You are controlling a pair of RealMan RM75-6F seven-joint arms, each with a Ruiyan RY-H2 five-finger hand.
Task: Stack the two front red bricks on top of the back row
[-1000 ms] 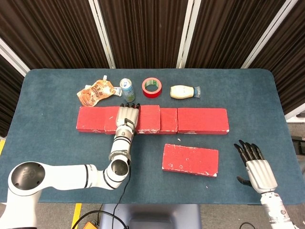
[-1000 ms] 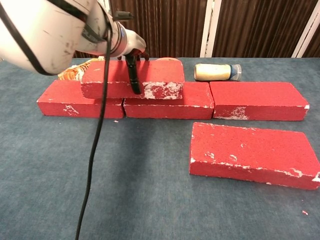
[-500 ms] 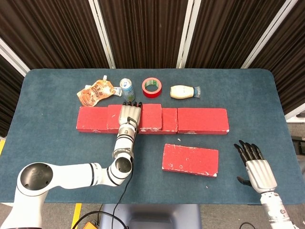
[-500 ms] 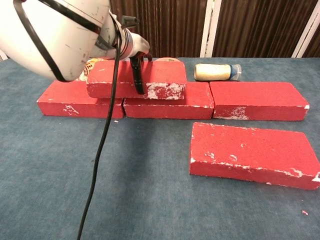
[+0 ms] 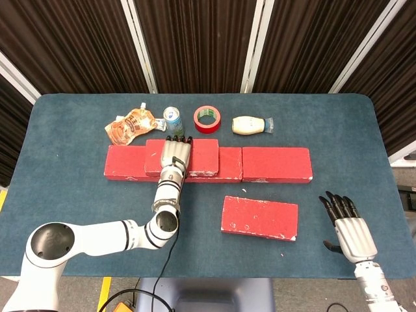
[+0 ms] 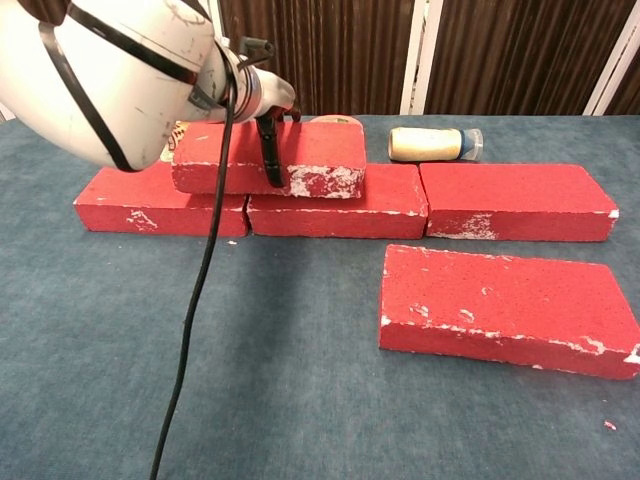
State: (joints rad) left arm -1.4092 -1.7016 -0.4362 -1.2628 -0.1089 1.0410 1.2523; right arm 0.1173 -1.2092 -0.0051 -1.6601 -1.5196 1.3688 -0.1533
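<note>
While left hand [image 5: 174, 155] grips stacked brick [image 6: 268, 160], front brick [image 5: 259, 218] lies flat.

Both arms are glossy white, built of rounded segments joined by black rings, with a large dark-centred disc at the left shoulder joint. The left hand [image 5: 174, 156] has a pale silver-grey ribbed back and black fingertips; a thin black cable runs along its forearm and hangs down past the near edge of the table. In the chest view the white shell shows scuffs and small grey marks. The right hand [image 5: 351, 231] matches: silver-grey grooved back, black fingers, white wrist.
</note>
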